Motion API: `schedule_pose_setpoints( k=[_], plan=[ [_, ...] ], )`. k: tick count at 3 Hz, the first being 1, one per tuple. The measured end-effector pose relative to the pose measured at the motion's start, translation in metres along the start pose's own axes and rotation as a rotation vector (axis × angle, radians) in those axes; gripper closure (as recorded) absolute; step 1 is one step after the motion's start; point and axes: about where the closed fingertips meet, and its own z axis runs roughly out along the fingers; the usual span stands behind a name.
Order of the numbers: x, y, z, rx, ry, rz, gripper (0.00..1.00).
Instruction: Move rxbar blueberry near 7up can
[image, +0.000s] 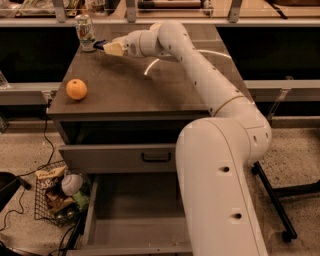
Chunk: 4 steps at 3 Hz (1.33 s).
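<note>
The 7up can (85, 32) stands upright at the back left corner of the dark table (150, 92). My gripper (106, 47) reaches across the table top from the right and sits just right of the can. It is opening around the rxbar blueberry (98, 44), whose dark blue end sticks out of the fingertips toward the can's base. The bar is a short gap from the can and low over the table. Most of the bar is hidden between the fingers.
An orange (76, 89) lies at the table's front left. A white bowl rim (148, 68) shows behind my arm. The bottom drawer (135, 222) is pulled open. A wire basket (56, 199) of items stands on the floor left. A stand leg (272, 195) is on the right.
</note>
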Motion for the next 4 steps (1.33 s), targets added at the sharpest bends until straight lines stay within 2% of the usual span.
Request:
schedule_pose_setpoints(
  k=[2,3,4],
  plan=[
    [0.0024,0.0045,0.0065,-0.009,0.003,0.002,0.36],
    [0.0041,0.0077,0.0109,-0.016,0.005,0.003,0.04],
    [0.0047,0.0087,0.0124,-0.018,0.006,0.004,0.00]
  ],
)
